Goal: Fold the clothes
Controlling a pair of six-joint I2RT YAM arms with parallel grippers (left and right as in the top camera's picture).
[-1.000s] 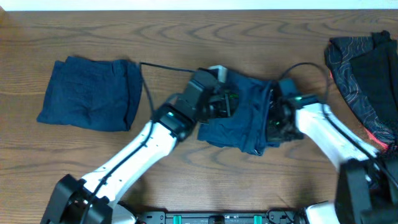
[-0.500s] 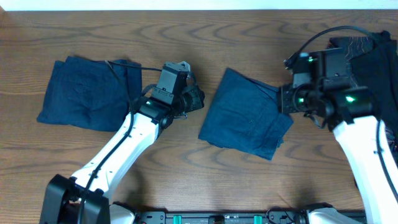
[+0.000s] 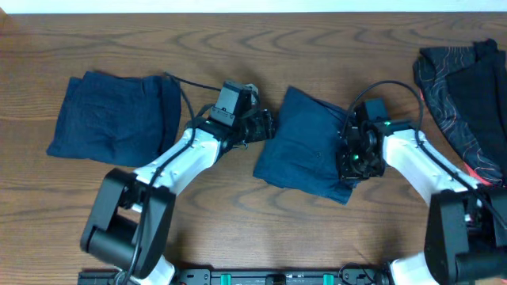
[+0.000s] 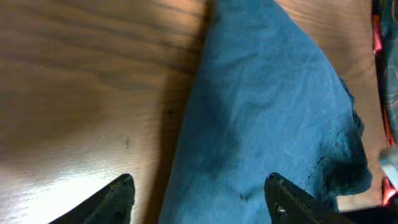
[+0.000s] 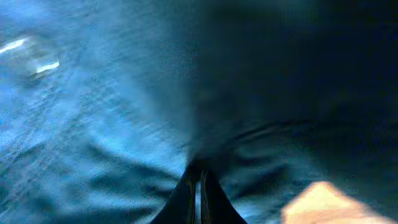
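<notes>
Centre garment (image 3: 305, 150): navy, roughly folded, lying flat mid-table, slightly right of centre. Right gripper (image 3: 351, 157) at its right edge, fingers (image 5: 191, 190) closed to thin slit, cloth puckers converging at tips, pressing on fabric, holding nothing. Left gripper (image 3: 268, 127) at garment's left edge, fingers (image 4: 118, 198) spread wide, nothing between but cloth and wood below. Second garment (image 3: 111, 119), navy, folded, far left. Wooden table (image 3: 238, 47). Dark patterned cloth (image 3: 463, 95) at right edge.

Wooden table (image 3: 238, 206), folded navy garment (image 3: 111, 119) at left, second navy garment (image 3: 305, 150) centre, black patterned cloth (image 3: 463, 87) far right.
</notes>
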